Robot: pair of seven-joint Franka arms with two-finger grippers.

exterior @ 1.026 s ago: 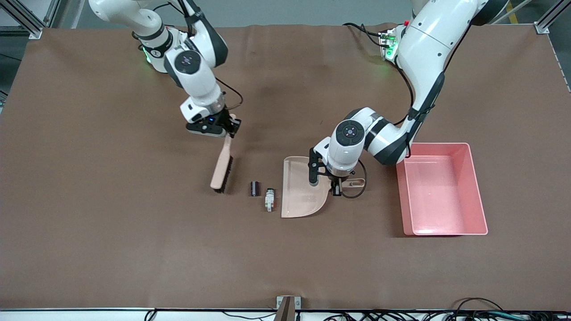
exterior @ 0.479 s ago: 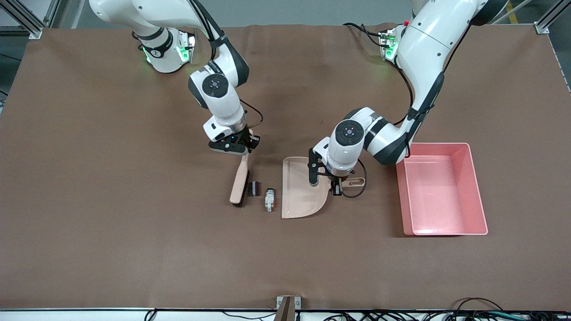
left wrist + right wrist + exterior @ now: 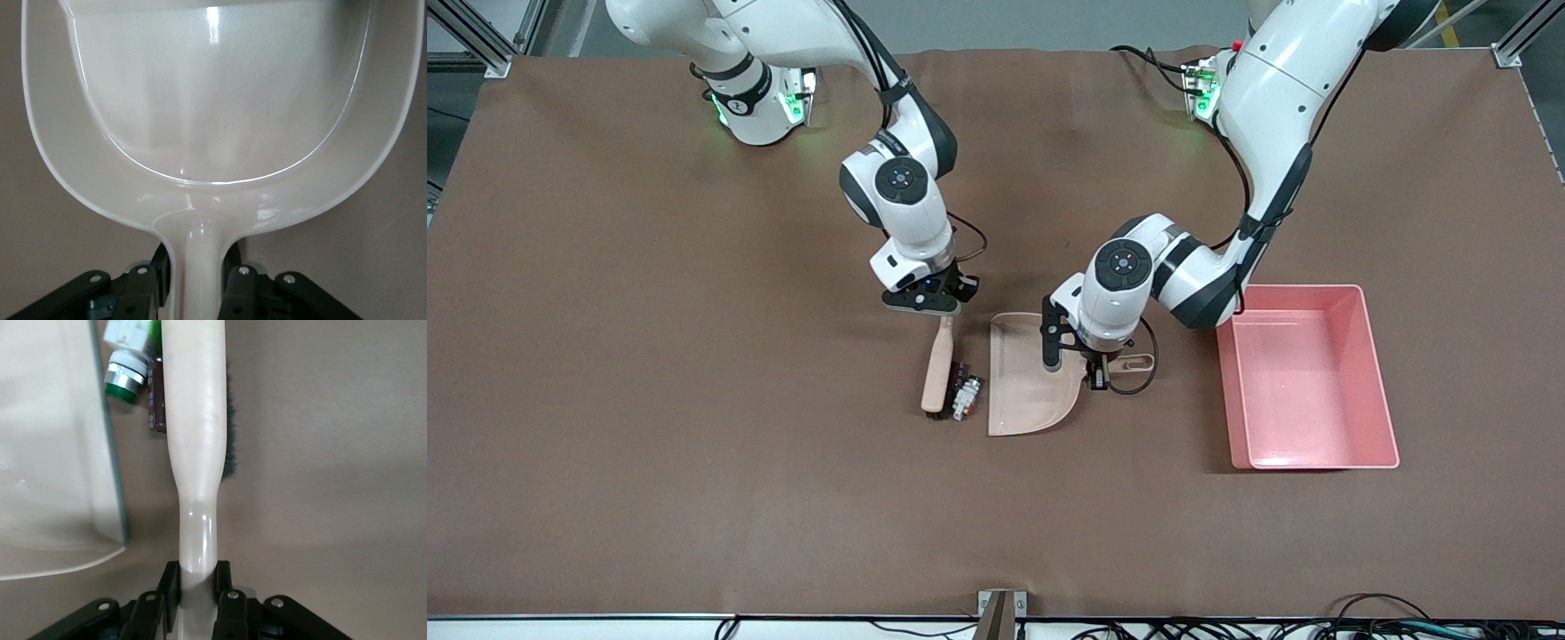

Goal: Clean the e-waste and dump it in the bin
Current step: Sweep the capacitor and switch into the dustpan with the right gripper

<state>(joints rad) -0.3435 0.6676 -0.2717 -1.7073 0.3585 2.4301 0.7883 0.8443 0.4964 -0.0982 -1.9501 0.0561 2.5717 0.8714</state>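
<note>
My right gripper [image 3: 944, 313] is shut on the handle of a beige brush [image 3: 936, 373], whose bristles rest on the table against the e-waste. The dark stubby cylinder [image 3: 157, 397] and the white-grey piece with green and orange bits [image 3: 966, 397] lie pressed between the brush and the open edge of the beige dustpan [image 3: 1023, 391]. My left gripper [image 3: 1096, 366] is shut on the dustpan's handle [image 3: 199, 267] and holds the pan flat on the table. The pan's inside [image 3: 220, 93] holds nothing. The pink bin [image 3: 1378, 391] stands beside the dustpan toward the left arm's end.
The brown mat [image 3: 694, 444] covers the whole table. The left arm's elbow hangs over the bin's farther corner. A small bracket [image 3: 1000, 609] sits at the table's near edge.
My right gripper has swept the brush toward the dustpan. It pushed the dark cylinder up against the white-grey piece, near the pan's edge. The left arm and dustpan have not moved.
</note>
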